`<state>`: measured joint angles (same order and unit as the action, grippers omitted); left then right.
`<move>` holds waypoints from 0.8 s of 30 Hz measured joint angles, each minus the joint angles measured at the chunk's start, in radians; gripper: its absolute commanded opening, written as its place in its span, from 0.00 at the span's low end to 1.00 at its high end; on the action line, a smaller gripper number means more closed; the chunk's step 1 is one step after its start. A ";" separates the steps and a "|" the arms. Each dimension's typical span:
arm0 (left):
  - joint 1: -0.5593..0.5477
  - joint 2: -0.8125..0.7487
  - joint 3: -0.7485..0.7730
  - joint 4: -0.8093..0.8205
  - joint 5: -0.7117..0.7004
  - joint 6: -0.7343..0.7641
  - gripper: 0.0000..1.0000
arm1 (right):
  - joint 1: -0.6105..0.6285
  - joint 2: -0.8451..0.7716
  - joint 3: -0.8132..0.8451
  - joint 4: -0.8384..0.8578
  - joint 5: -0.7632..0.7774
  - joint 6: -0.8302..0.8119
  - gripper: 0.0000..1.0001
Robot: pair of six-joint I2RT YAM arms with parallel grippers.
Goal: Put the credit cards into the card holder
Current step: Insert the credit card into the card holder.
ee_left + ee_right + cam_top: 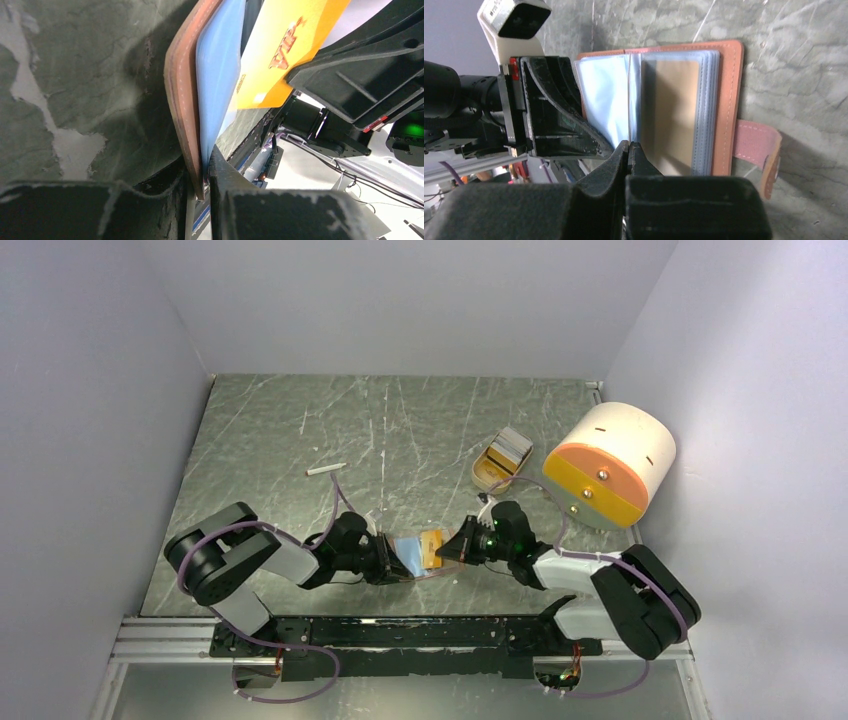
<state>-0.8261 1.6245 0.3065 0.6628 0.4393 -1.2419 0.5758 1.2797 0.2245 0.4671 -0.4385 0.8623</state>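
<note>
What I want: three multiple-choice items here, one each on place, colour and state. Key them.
1. Where is the tan tray? A next to the cream-and-orange cylinder; B far-left corner; C between the arm bases.
2. The credit card in the right gripper is: A green; B orange-yellow; C black.
3. The card holder is: A snapped shut; B open, left gripper pinching it; C in the tray.
Key: 1A, top view shows them side by side; 2B, left wrist view shows its colour; 3B, sleeves fanned open, strap loose.
</note>
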 measured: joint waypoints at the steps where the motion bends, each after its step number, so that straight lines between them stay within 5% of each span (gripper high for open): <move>1: 0.000 0.000 0.000 0.000 0.001 0.000 0.21 | -0.003 0.002 -0.004 0.006 -0.008 0.006 0.00; 14: 0.006 -0.050 0.005 -0.056 -0.002 0.019 0.32 | -0.052 0.056 -0.040 0.082 -0.113 0.062 0.00; 24: 0.035 -0.116 -0.007 -0.126 -0.021 0.042 0.30 | -0.062 0.163 -0.042 0.175 -0.169 0.076 0.00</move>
<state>-0.7906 1.5085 0.2996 0.5373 0.4179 -1.1995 0.5137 1.4425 0.1829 0.6418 -0.6079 0.9382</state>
